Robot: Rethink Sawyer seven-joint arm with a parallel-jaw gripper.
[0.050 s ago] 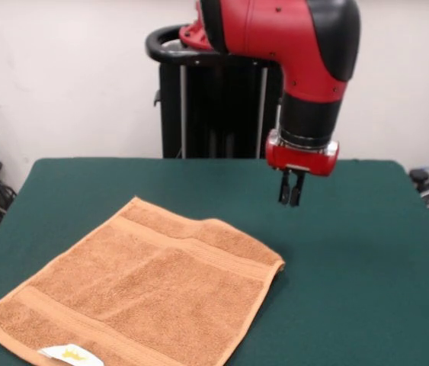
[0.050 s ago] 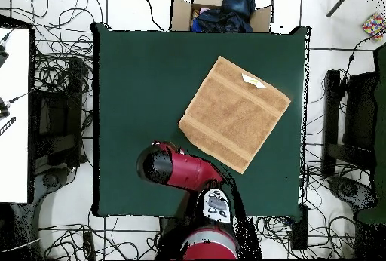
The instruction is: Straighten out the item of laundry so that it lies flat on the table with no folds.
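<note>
The item of laundry point(image 1: 142, 293) point(image 2: 234, 112) is an orange-tan terry towel spread out on the green table point(image 1: 351, 252) point(image 2: 143, 92), turned diagonally to the table's edges. Woven bands run near two of its edges, and a small white tag point(image 1: 65, 354) point(image 2: 253, 81) shows at one edge. It looks flat, with its right corner slightly raised in the front view. My gripper point(image 1: 290, 200) hangs above the table to the right of and behind the towel, clear of it, fingers close together and holding nothing. In the overhead view the red arm point(image 2: 177, 169) hides the gripper.
A cardboard box with dark clothes point(image 2: 221, 10) stands past the table's far edge in the overhead view. Cables point(image 2: 64, 84) lie on the floor around the table. The black pedestal point(image 1: 210, 107) rises behind the table.
</note>
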